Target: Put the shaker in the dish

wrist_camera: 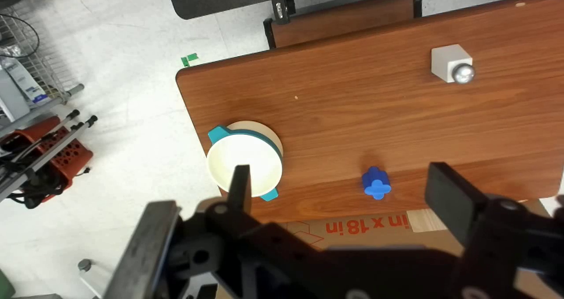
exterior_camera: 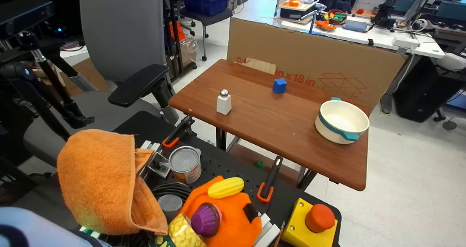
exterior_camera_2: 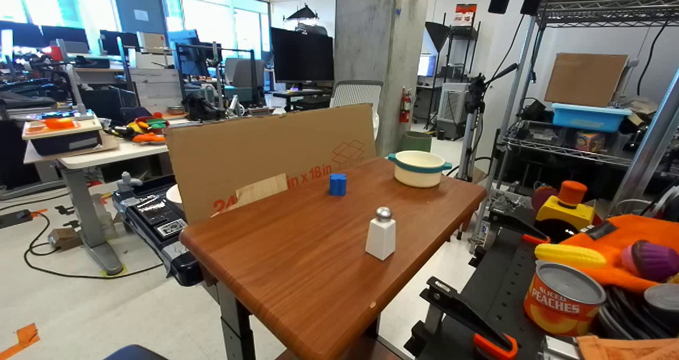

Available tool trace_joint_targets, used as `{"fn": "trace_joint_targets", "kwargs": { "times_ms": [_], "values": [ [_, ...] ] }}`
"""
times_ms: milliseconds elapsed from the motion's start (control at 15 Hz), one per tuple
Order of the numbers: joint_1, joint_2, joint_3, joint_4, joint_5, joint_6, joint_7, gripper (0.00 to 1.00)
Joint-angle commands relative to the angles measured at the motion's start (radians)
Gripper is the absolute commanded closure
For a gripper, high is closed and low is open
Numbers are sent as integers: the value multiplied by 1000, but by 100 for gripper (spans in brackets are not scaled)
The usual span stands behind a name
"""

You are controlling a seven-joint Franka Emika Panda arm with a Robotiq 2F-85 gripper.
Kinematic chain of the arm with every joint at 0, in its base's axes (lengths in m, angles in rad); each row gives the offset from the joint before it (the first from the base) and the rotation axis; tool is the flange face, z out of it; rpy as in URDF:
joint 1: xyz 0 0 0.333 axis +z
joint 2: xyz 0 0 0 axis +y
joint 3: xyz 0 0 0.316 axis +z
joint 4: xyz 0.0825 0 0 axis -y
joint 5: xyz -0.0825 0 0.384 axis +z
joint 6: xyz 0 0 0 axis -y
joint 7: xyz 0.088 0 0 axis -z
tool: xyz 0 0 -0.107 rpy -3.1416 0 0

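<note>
The shaker (exterior_camera: 224, 103) is a small white tapered bottle with a round metal cap. It stands upright on the brown table near a long edge, and also shows in an exterior view (exterior_camera_2: 381, 239) and the wrist view (wrist_camera: 448, 62). The dish (exterior_camera: 344, 116) is a cream round bowl with a teal band and handles, near the table's far end from the shaker; it shows in an exterior view (exterior_camera_2: 417, 177) and the wrist view (wrist_camera: 238, 156). My gripper (wrist_camera: 340, 171) is open and empty, high above the table; its left finger overlaps the dish in the wrist view.
A blue flower-shaped block (exterior_camera: 279, 86) stands between shaker and dish, towards the cardboard wall (exterior_camera: 313, 54) along one long edge of the table (exterior_camera: 269, 116). A black bench with clamps, a peach can (exterior_camera_2: 564, 299) and a yellow button box (exterior_camera: 309, 225) borders the opposite side.
</note>
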Motion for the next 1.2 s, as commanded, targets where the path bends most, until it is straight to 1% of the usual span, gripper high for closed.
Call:
{"fn": "trace_joint_targets", "kwargs": {
  "times_ms": [0,333,467,600,733,800,933,1133],
  "values": [
    [5,0,-4,2,-3,-3,2,0],
    [5,0,-4,2,-3,-3,2,0],
    [-27,51,35,9,-42,23,86,0],
    [-37,136,74,18,-82,51,172,0],
    [-22,239,97,41,-90,88,236,0],
    [-1,306,101,59,-63,115,250,0],
    [30,424,115,82,-43,164,269,0],
    [86,599,122,138,-39,206,264,0]
  ]
}}
